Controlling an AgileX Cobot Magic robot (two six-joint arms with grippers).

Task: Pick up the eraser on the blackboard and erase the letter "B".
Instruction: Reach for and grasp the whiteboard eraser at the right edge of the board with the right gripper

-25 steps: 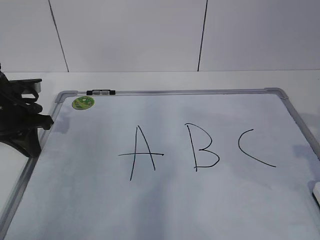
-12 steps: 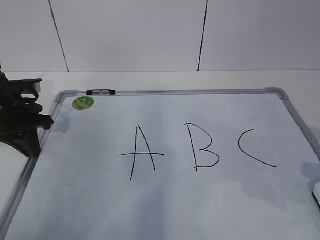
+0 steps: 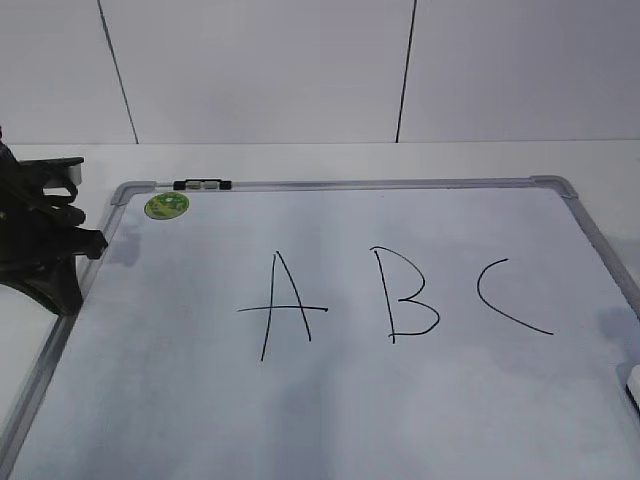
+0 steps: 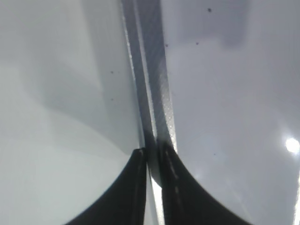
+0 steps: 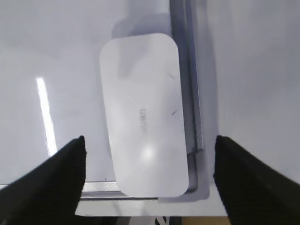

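Eraser [image 5: 143, 115] hugs the frame [image 5: 187, 93]; your wide-open right claw [image 5: 147, 154] could snag that rail descending; left claw [image 4: 152, 154] closed.

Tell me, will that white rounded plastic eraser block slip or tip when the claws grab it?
The white rounded plastic eraser block looks stiff, so it probably won't bend. Its smooth, glossy top suggests it could slip. It lies low and flat on the white dry-erase board beside the grey metal frame, so tipping seems unlikely. The right gripper straddles it, open.
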